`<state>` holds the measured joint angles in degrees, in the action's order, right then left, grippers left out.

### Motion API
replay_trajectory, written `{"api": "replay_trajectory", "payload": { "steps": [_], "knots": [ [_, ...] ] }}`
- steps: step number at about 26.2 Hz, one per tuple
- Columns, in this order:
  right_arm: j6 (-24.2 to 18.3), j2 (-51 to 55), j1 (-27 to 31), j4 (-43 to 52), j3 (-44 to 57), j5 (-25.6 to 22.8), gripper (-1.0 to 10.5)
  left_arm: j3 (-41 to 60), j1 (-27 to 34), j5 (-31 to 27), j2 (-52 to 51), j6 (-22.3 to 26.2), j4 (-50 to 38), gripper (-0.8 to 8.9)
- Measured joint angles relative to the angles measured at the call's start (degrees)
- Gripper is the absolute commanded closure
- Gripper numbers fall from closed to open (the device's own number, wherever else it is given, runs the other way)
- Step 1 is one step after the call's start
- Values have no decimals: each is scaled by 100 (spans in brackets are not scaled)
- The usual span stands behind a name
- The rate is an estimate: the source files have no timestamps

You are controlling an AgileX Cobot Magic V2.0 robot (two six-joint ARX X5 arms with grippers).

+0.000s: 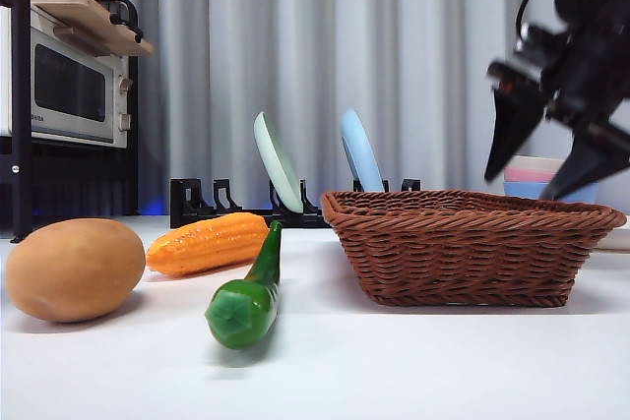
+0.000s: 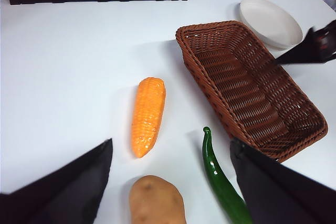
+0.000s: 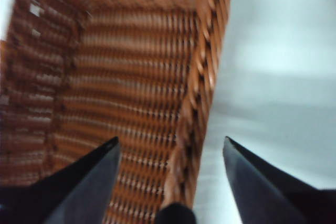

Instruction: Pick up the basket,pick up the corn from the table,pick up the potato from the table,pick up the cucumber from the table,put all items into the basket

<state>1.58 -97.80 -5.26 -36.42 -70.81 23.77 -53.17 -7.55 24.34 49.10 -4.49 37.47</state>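
While the right gripper (image 1: 539, 172) hangs spread over the basket (image 1: 463, 248) rim, stacked bowls (image 1: 532, 176) sit just behind it.

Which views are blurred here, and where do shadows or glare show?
Right wrist view: motion-smeared, the basket weave streaked around the open right end effector. Front view: that end effector slightly blurred, soft shadows under the potato and cucumber, which shows glossy highlights. Left wrist view: sharp, evenly lit, corn crisp, left end effector open.
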Motion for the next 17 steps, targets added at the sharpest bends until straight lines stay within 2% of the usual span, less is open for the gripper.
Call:
{"api": "replay_trajectory", "payload": {
  "steps": [3, 4, 6, 13, 17],
  "knots": [
    [-52, -354, -4, -2, 0, 7, 743, 0, 0, -11, 2, 0, 0, 440],
    [-59, -437, -4, -4, 0, 7, 795, 0, 0, -15, 2, 0, 0, 440],
    [-61, -479, -4, -9, 0, 7, 968, 0, 0, -15, 9, 0, 2, 440],
    [59, -256, -4, -149, -22, 50, 963, 0, -33, -20, 450, 0, -127, 435],
    [77, 511, -2, -170, -22, -31, 963, -26, -289, -22, 1217, -2, -726, 306]
  ]
}}
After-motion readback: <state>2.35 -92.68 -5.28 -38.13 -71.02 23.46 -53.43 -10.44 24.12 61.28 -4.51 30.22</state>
